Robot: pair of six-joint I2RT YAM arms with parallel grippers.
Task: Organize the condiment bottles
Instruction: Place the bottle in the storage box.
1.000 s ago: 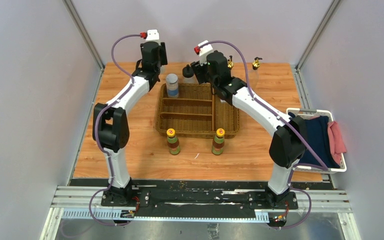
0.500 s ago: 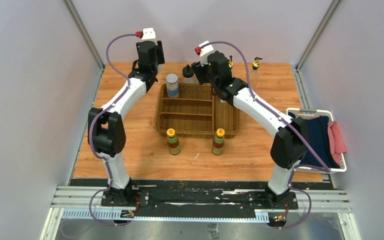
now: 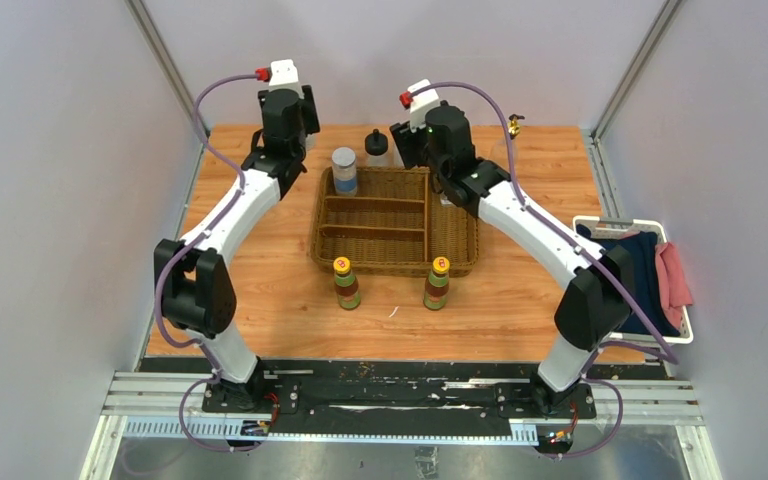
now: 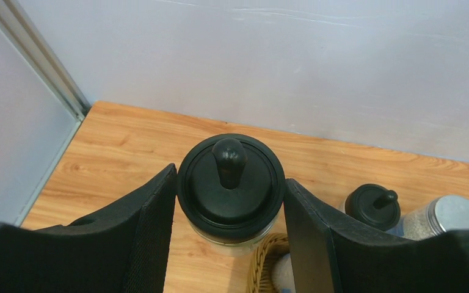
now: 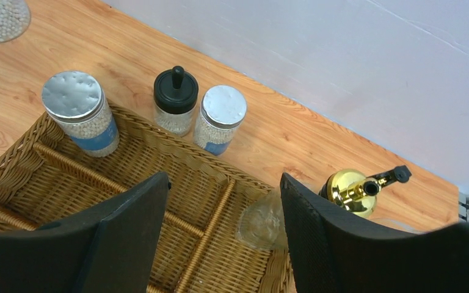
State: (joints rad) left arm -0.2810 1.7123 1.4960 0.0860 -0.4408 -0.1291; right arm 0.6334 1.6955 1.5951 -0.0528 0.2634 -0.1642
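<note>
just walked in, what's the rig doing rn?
Bottles are being sorted into a wicker tray. The left gripper has its jaws closed on a black-lidded jar by the tray's far left corner. The right gripper hangs open over the far right corner, beside a gold-topped clear bottle. One grey-lidded jar stands in the tray. Two yellow-capped bottles stand on the table in front.
</note>
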